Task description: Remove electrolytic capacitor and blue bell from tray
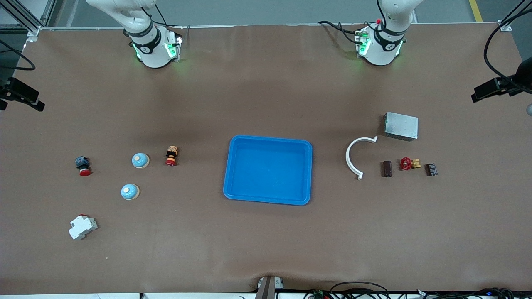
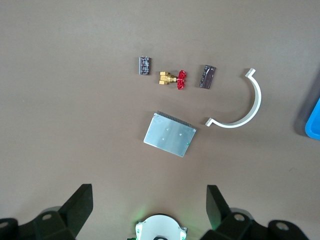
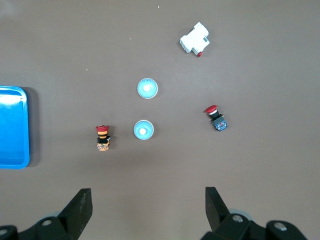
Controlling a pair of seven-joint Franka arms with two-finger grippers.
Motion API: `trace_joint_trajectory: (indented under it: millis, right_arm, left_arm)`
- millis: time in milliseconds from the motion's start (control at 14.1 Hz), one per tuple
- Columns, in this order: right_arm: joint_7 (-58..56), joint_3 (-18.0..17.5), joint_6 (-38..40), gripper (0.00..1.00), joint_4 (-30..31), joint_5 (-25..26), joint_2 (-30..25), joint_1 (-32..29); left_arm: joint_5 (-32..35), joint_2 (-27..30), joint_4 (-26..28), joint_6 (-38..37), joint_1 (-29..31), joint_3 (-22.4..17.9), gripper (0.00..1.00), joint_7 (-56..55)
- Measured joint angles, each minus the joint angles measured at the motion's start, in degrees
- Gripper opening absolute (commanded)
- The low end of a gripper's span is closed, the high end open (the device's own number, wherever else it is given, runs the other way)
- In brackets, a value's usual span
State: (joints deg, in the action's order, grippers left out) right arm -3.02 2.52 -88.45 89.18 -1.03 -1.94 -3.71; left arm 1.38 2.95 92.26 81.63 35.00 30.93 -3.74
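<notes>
The brown table covering [image 1: 266,245] looks matt and paper-like. The blue rectangular plastic tray [image 1: 268,199] is smooth and slightly glossy. The silver metal box [image 1: 400,126] has a dull brushed finish. The white curved plastic clamp [image 1: 351,160] looks smooth.

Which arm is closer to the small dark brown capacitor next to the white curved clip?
Left. The left gripper hangs open above the table at that end, with the capacitor in its view. The right gripper, also open, waits over the two blue bells' end.
</notes>
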Motion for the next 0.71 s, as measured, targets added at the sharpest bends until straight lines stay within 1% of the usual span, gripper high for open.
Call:
trace_joint_trajectory:
  millis: [212, 354, 707]
  right_arm:
    - [0.16, -0.02, 0.28, 1.00, 0.00, -0.59, 0.00, 0.00]
    - [0.18, -0.05, 0.29, 1.00, 0.02, -0.88, 0.00, 0.00]
    - [0.19, -0.05, 0.33, 1.00, 0.17, -0.98, 0.00, 0.00]
  left_arm:
    - [-2.46, 0.53, -0.13, 0.46, 0.00, 0.00, 1.00, 0.77]
    - [-2.89, -0.15, -1.32, 1.16, 0.00, -0.03, 1.00, 0.97]
    - [-2.90, -4.77, -8.42, 2.29, -0.25, 0.12, 1.00, 1.23]
